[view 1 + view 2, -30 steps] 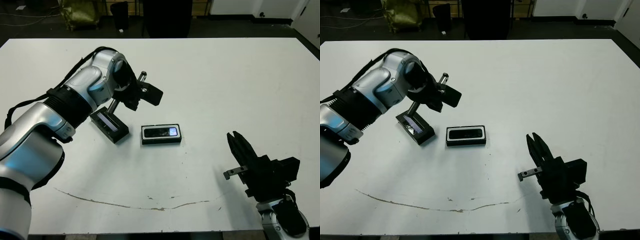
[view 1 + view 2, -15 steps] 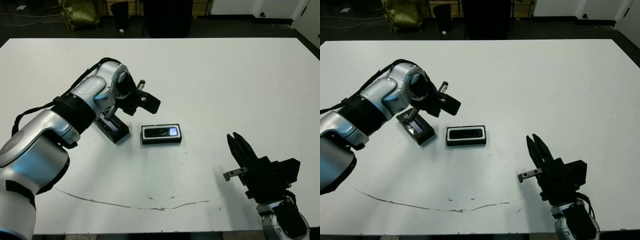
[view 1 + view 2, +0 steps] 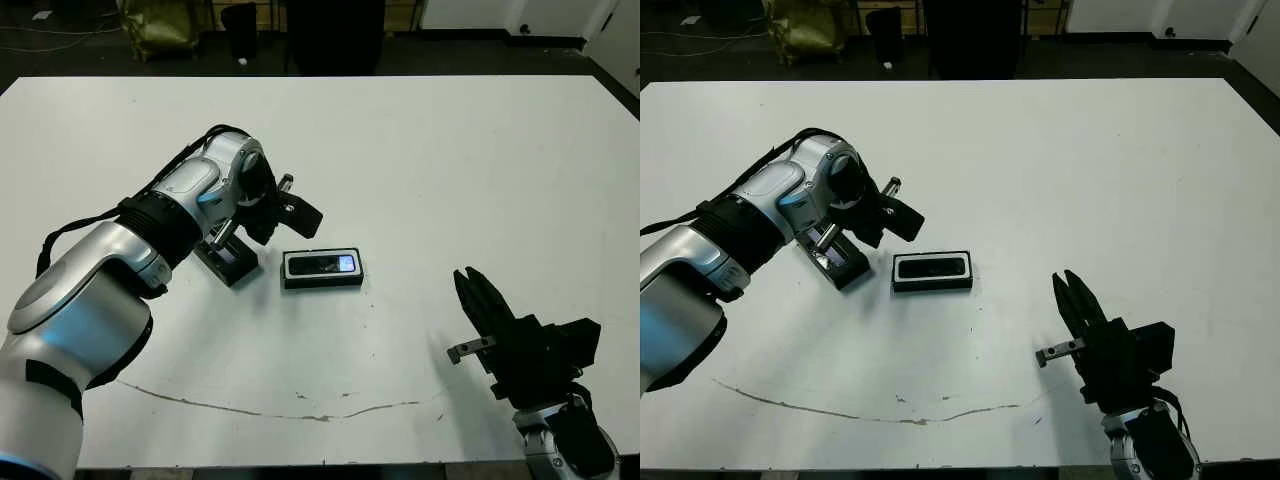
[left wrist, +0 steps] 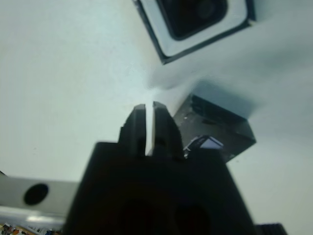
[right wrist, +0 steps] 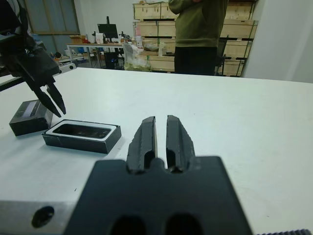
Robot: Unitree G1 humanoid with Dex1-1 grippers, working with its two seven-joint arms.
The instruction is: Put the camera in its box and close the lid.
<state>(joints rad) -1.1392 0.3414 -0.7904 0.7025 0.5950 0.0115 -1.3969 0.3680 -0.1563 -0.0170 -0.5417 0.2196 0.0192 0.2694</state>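
Left eye view: the slim black bar-shaped camera (image 3: pixel 322 264) lies inside the white-lined black box (image 3: pixel 322 269), mid white tabletop (image 3: pixel 450 160). Beside it sits the flat black striped lid (image 3: pixel 226 257), left gripper (image 4: pixel 149 110) low alongside, fingers clenched on nothing. Right gripper (image 5: pixel 160 135) waits well apart, near the front edge, fingers pressed together, empty.
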